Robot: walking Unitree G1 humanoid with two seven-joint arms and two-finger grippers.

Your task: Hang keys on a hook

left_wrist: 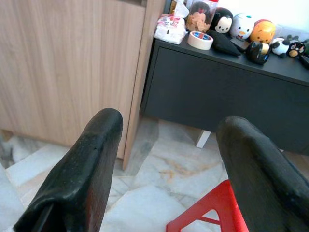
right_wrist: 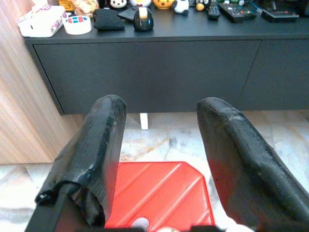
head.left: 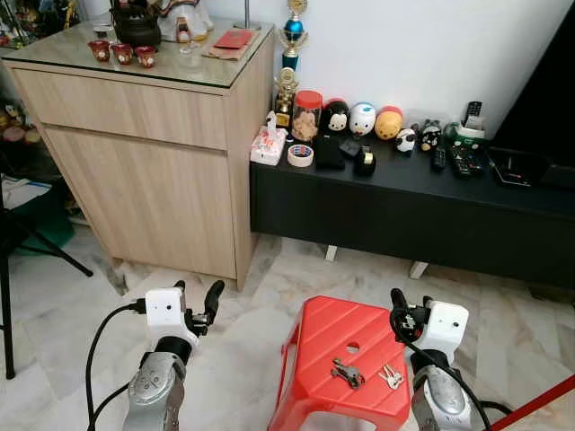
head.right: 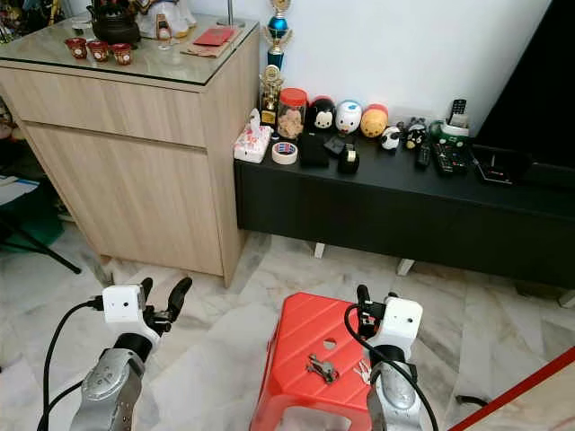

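Keys (head.left: 347,373) lie flat on the near part of a red stool (head.left: 314,346), a dark bunch toward the middle and a smaller silvery pair (head.left: 390,376) just to its right. The stool's top puts them at a height the arms can reach without stooping to the marble floor (head.left: 503,314), which is probably why they were left there. No hook can be made out anywhere in these pictures, so the hanging place is likely out of sight and must be found once the keys are in hand.

The right gripper (head.left: 406,316) hovers over the stool's right edge, a little beyond the keys, with its two black fingers (right_wrist: 99,150) spread wide and holding nothing; it looks the better placed for the pickup. The left gripper (head.left: 199,310) is held over bare floor to the left of the stool, fingers (left_wrist: 82,169) also spread apart and empty, apparently kept out of the way.

Farther off stand a wooden cabinet (head.left: 135,153) on the left and a low black bench (head.left: 404,206) crowded with small figures, tape and remotes.
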